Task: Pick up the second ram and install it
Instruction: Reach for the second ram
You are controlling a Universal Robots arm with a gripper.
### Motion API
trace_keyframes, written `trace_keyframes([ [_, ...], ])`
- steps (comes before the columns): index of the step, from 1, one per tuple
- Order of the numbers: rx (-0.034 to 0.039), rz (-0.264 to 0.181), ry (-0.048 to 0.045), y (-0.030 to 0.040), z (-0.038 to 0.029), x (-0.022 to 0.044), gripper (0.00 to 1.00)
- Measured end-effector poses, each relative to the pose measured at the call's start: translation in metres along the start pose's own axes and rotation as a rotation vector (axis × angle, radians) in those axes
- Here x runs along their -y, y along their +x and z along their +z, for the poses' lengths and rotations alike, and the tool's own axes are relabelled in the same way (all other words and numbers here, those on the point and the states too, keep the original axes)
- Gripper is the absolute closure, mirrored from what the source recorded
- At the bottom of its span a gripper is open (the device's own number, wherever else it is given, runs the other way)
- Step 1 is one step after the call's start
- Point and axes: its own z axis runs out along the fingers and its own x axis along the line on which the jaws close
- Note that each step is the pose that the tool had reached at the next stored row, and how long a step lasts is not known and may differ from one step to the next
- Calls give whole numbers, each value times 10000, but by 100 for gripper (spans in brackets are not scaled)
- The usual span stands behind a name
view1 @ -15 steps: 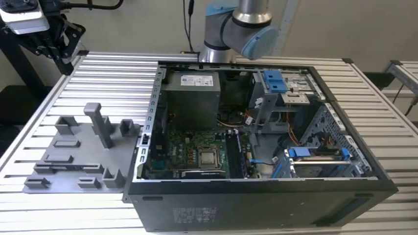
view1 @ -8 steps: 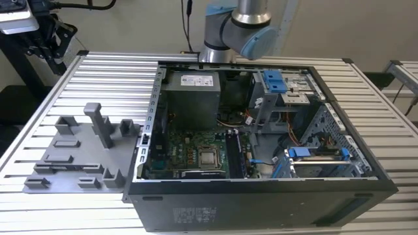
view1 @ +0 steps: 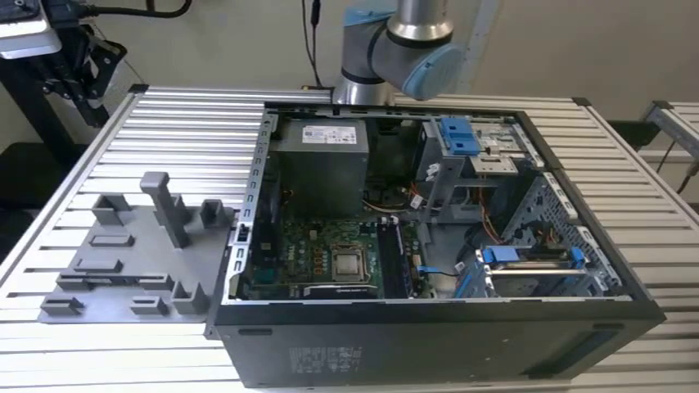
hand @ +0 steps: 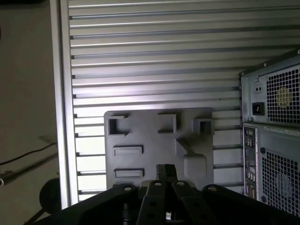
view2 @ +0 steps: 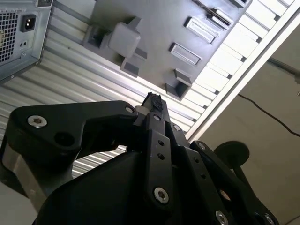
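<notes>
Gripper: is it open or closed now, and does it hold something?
Gripper: closed, with nothing visible in it.

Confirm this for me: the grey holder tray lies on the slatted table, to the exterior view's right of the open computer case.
Not quite. The grey holder tray does lie on the slatted table, but to the exterior view's left of the open computer case, not its right. The exterior view shows this.

Room light was even and diffuse from overhead: the slatted table threw pale glare bands across its ribs in both wrist views, the grey holder tray cast short soft shadows, the open computer case was dim inside, and the black gripper showed nearly as a silhouette.
</notes>
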Motion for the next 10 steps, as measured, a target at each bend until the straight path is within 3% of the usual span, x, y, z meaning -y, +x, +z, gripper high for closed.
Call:
trace_keyframes([
  [6,-17,1,2,-8,24,125,89],
  [10,-49,2,3,-13,75,220,89],
])
